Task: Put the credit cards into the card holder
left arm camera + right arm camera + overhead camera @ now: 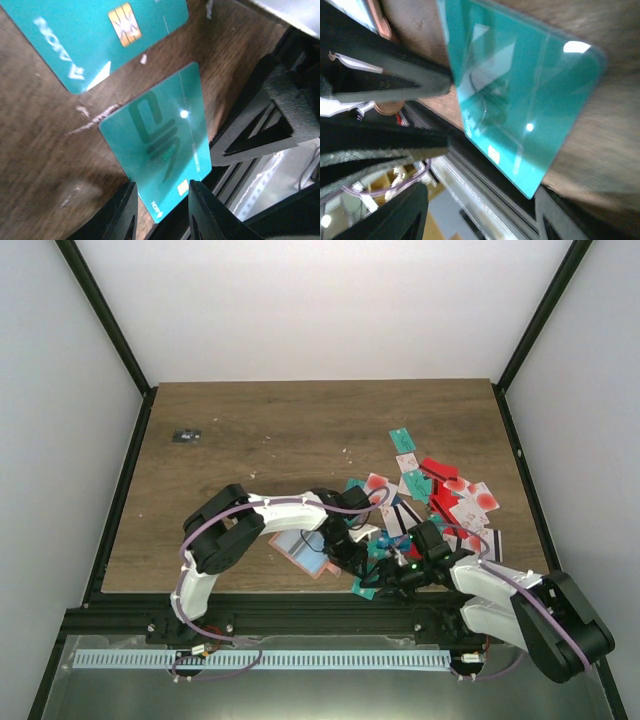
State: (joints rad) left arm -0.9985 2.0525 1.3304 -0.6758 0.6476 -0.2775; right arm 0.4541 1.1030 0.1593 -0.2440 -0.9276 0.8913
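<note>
Left wrist view: a teal credit card (160,145) lies askew on the wooden surface (45,150). Its near corner sits between the narrowly parted fingers (122,215) of the left tool (162,186). Those fingers do not clamp the card. A second teal card (100,35), with a gold chip, lies just beyond it, apart from the first.

In the right wrist view the same teal card juts past the surface's front edge. The right tool (480,194) is below it with its fingers spread wide, one on either side of the overhanging corner and touching nothing. One dark finger of the left tool meets the card's far edge.

From the top external view, the two tools face each other at the near edge of the surface. The salmon-pink card holder (300,555) lies flat just to their left. The remaining credit cards (445,498) are scattered in a red, white and teal heap toward the right side. A small dark object (186,436) sits well apart at the far left.
</note>
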